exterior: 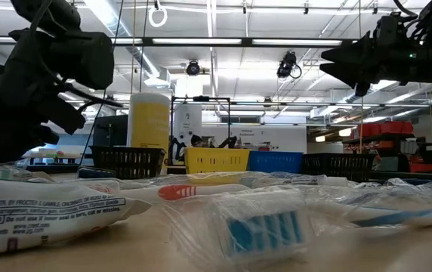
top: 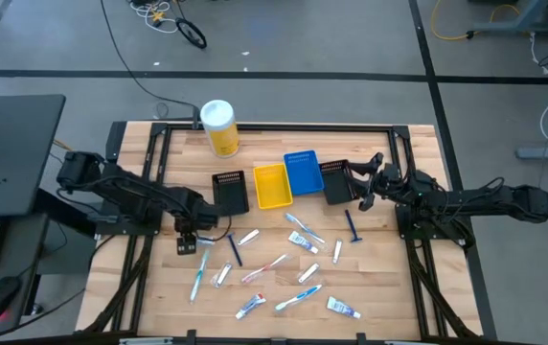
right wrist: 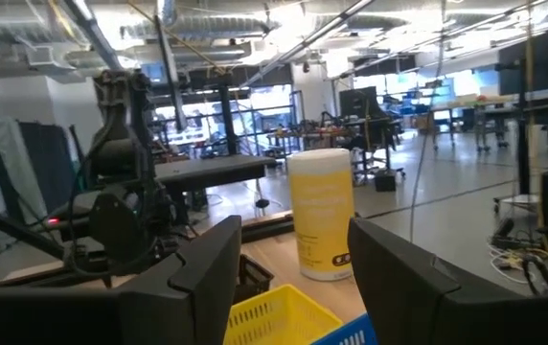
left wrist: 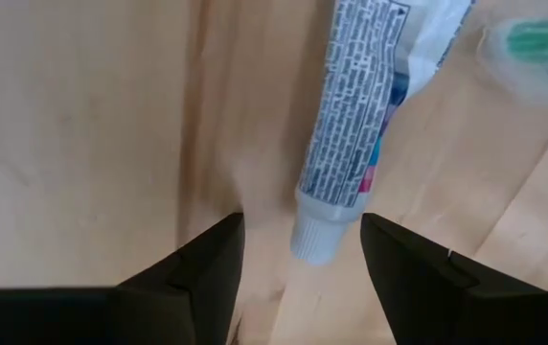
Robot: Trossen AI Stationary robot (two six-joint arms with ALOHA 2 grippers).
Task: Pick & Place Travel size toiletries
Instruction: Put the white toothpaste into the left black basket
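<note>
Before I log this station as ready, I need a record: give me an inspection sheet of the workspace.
Surface: wooden table, with the left arm's mount and black frame rails at its left edge.
Job's things: toiletries scattered across the near half; a toothpaste tube lies cap-first between the left jaws.
Clutter: yellow canister; black bin, yellow bin, blue bin and a second black bin in a row.
Grippers: left gripper low over the tube, jaws open; right gripper raised by the bins, jaws open.
Cables: loops on the floor beyond the table.
Surroundings: workshop, no person seen.
</note>
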